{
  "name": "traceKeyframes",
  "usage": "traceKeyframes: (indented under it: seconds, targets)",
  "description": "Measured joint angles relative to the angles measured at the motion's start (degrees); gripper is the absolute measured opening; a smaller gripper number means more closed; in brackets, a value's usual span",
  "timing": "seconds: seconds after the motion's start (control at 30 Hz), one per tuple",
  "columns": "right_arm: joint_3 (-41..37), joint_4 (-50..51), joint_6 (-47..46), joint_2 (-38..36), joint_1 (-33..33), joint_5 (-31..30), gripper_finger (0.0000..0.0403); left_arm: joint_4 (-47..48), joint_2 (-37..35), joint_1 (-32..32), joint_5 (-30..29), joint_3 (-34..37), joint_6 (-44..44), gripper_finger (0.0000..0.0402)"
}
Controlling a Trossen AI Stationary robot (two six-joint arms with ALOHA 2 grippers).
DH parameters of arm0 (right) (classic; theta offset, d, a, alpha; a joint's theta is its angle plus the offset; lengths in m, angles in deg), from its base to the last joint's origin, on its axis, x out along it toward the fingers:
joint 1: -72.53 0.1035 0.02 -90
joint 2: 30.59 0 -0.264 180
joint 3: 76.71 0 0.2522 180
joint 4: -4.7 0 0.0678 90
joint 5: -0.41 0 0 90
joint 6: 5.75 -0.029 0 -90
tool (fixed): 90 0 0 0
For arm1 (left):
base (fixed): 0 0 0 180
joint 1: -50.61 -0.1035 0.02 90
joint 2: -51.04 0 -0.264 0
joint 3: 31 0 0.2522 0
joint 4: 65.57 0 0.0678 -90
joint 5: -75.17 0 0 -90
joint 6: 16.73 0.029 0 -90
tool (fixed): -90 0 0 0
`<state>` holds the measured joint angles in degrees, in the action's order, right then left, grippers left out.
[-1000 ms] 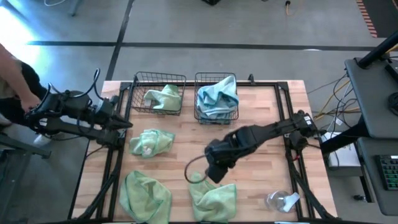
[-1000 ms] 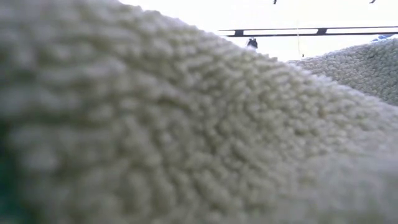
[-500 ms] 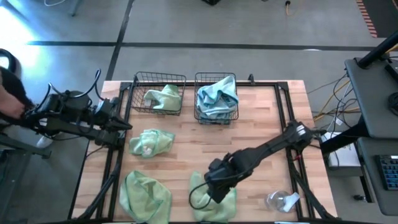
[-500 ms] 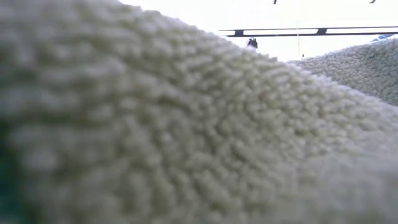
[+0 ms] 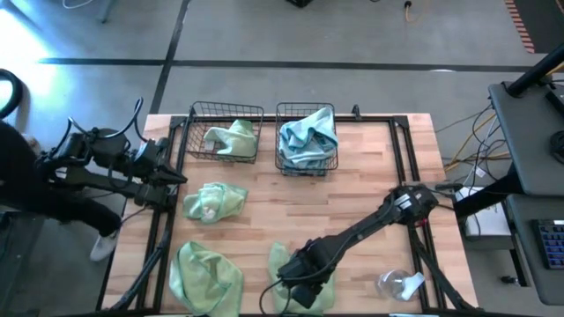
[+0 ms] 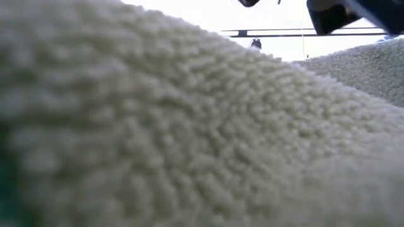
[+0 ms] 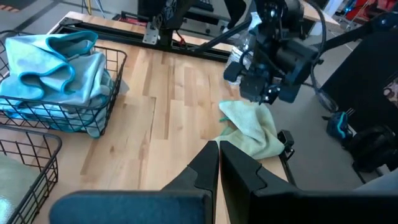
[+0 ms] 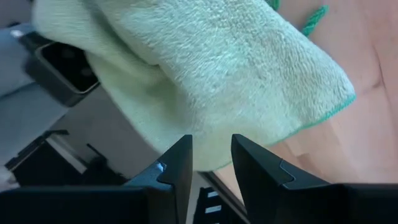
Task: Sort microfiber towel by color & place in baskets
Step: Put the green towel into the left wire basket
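Green towel: one light green towel (image 5: pixel 304 283) is seen at the table's near edge, far from the baskets.
Right gripper: the right gripper (image 5: pixel 302 280) is held just above that towel; its fingers (image 8: pixel 177 165) are parted, with the towel just past the tips, not pinched.
Left gripper: the left gripper (image 5: pixel 173 175) is kept beside the left basket (image 5: pixel 224 134), fingers (image 7: pixel 205 165) pressed together, empty.
Baskets: a green towel (image 5: pixel 232 138) is held in the left basket, a blue towel (image 5: pixel 307 135) in the right basket (image 5: pixel 307 139).

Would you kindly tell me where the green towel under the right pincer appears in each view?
High view: green towel at the table's near edge, under the right pincer.
Low view: probably the pile filling the frame; unsure.
Left wrist view: towel below the right pincer.
Right wrist view: towel beyond the pincer.
Shared landmark: table edge.
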<state>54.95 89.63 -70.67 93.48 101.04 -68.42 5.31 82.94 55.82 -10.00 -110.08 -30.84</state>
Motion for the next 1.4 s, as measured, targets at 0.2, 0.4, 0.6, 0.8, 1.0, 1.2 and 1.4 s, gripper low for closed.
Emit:
traceKeyframes:
  seconds: [0.2,0.4,0.6,0.8,1.0,1.2,1.4]
  targets:
    - [-0.01,-0.86,1.85,1.14,-0.04,0.04,0.0105,1.05,0.00,0.00,0.21,0.00,0.02,0.0000]
    - [-0.01,-5.05,3.10,2.37,-0.87,0.37,0.0114,1.41,0.00,0.00,0.23,0.00,0.04,0.0000]
    - [-0.01,-8.99,4.89,4.81,-1.55,1.70,0.0129,1.40,0.00,0.00,0.25,0.00,-0.07,0.0000]
    - [-0.14,-9.15,7.10,5.49,-1.83,1.53,0.0140,1.40,0.00,0.00,0.26,0.00,-0.13,0.0000]
    - [-0.21,-9.22,8.30,5.49,-2.63,1.26,0.0135,1.40,0.00,0.00,0.25,0.00,-0.13,0.0000]
    - [-0.21,-9.20,8.70,5.49,-3.00,1.23,0.0101,1.36,0.00,0.00,0.25,0.00,-0.17,0.0000]
    - [-0.23,-9.17,10.09,5.49,-3.08,1.22,0.0051,1.33,0.00,0.00,0.25,0.00,-0.17,0.0000]
